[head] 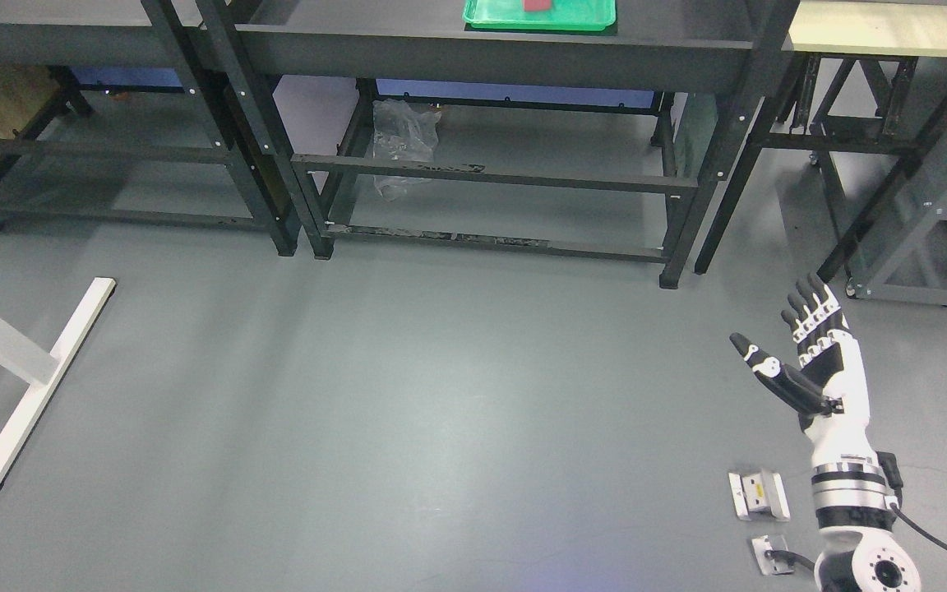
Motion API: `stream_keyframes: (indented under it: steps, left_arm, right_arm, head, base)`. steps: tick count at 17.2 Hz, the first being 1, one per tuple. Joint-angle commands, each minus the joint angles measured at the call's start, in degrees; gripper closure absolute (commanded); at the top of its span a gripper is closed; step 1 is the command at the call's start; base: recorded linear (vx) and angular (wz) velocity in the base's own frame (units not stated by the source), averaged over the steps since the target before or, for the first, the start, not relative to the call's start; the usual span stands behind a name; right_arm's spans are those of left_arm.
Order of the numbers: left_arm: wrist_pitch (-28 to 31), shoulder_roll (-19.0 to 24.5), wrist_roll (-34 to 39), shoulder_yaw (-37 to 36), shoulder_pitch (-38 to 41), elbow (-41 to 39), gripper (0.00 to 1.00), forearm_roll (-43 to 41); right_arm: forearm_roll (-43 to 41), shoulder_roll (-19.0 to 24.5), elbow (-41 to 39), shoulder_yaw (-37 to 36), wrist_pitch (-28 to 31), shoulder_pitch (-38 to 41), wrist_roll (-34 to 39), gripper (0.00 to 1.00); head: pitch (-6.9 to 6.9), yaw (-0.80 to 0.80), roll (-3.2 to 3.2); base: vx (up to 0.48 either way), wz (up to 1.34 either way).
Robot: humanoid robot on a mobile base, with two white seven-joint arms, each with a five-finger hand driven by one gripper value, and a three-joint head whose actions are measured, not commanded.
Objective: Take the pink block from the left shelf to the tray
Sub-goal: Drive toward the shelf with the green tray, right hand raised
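A green tray [539,18] sits on top of the middle dark shelf [490,49] at the top edge of the head view. A red-pink block [536,5] lies in the tray, cut off by the picture's top edge. My right hand [802,353] is raised above the floor at the lower right, far from the shelf, with fingers [810,308] spread and holding nothing. The left arm does not show.
Another dark shelf [87,49] stands at the left, and a light-topped table [893,29] at the right. A white stand foot [38,386] lies on the floor at left. Floor sockets [759,495] are by my right arm. A crumpled plastic bag [404,140] lies under the middle shelf.
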Motion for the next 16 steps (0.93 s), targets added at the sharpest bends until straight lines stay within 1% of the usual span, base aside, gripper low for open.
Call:
stream_keyframes:
  steps: [1,5,7,9,11,12,14,16]
  left_arm:
    - [-0.03,1.00,-0.05,0.00,-1.32,-1.00,0.00,-0.09]
    - [-0.03,1.00,-0.05,0.00,-1.32,-1.00,0.00,-0.09]
    - [-0.03,1.00,-0.05,0.00,-1.40,-1.00,0.00,-0.09]
    - [-0.03,1.00,-0.05,0.00,-1.32,-1.00,0.00,-0.09]
    - [-0.03,1.00,-0.05,0.00,-1.32,-1.00,0.00,-0.09]
    - [-0.03,1.00,-0.05,0.00,-1.32,-1.00,0.00,-0.09]
    - [-0.03,1.00,-0.05,0.00,-1.32,-1.00,0.00,-0.09]
    - [-0.03,1.00,-0.05,0.00,-1.32,-1.00,0.00,-0.09]
  right_arm:
    - [0.04,-1.00,0.61,1.32,-0.19,0.35,0.01,0.00]
    - [-0.66,-1.00,0.61,1.24,-0.36,0.44,-0.42,0.00]
    - [-2.24,-1.00,0.61,0.71,-2.20,0.53,-0.34,0.00]
    - [-3.38,-1.00,0.61,0.80,-2.56,0.53,-0.34,0.00]
    - [-2.52,-1.00,0.61,1.15,-2.91,0.44,-0.42,0.00]
    - [0.45,-1.00,0.61,1.50,-2.91,0.18,-0.69,0.00]
    - [18.49,-1.00,0.35,0.63,-3.26,-0.17,-5.58,0.01]
    - [46.82,-1.00,0.00,0.53,-2.74,-1.75,-16.01,0.04]
  head:
    - [0.00,0.00,0.00]
    - [0.00,0.00,0.00]
    - [0.00,0.00,0.00]
    - [0.00,0.00,0.00]
    - [0.00,0.00,0.00]
    - [0.00,0.00,0.00]
    - [0.00,0.00,0.00]
    - [0.00,0.00,0.00]
  base:
    - [0.000,0.00]
    - [0.000,0.00]
    - [0.000,0.00]
    - [0.000,0.00]
    - [0.000,0.00]
    - [0.000,0.00]
    - [0.000,0.00]
    - [0.000,0.00]
